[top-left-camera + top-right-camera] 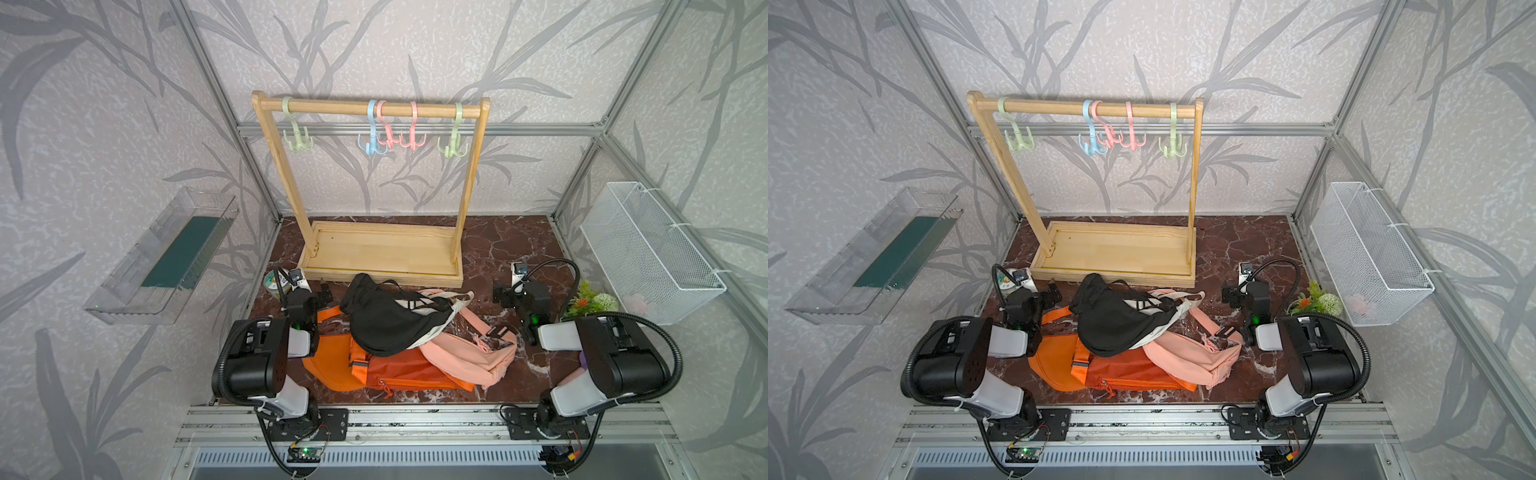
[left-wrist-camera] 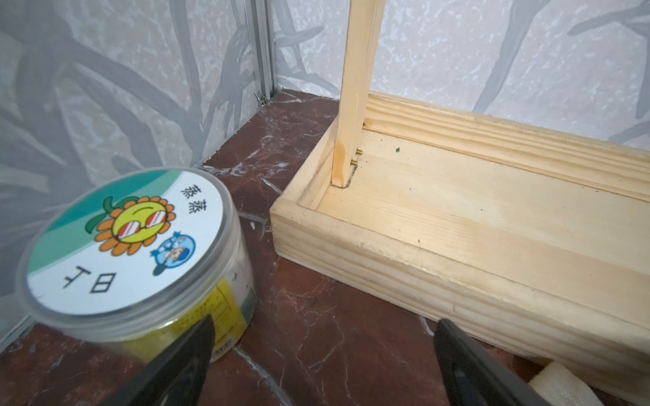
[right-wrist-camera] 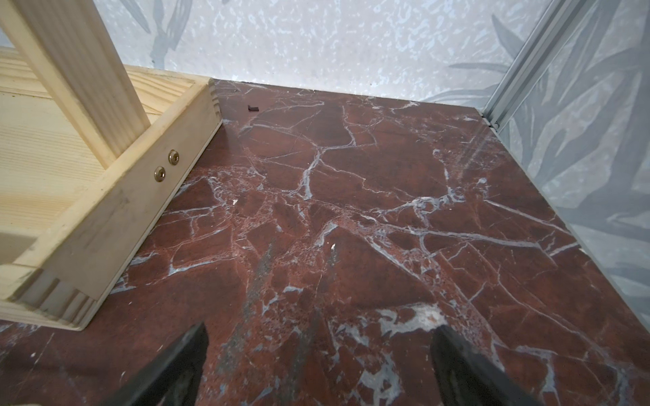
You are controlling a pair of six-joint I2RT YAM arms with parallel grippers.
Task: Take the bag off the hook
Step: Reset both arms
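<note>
Both tools stand with jaws apart, holding nothing. The left tool (image 2: 323,327) hovers low over the desk (image 3: 351,175), a clear plastic jar (image 2: 133,246) with a cartoon sunflower lid just beside it. The right tool (image 3: 320,330) hangs over bare red marble-patterned surface. No bag hangs from the pastel plastic hooks (image 1: 371,141) on the wooden rack (image 1: 365,109), so the task looks unfinished. The bags lie heaped between the two tools. A black bag (image 1: 386,324) sits on top, over a cream one (image 1: 457,298), an orange bag (image 1: 374,370) and a pink bag (image 1: 469,349). All look like soft, light fabric, limp and likely to sag or snag. A strap or a pinched fold should give the surest hold, as the smooth cloth may slip.
</note>
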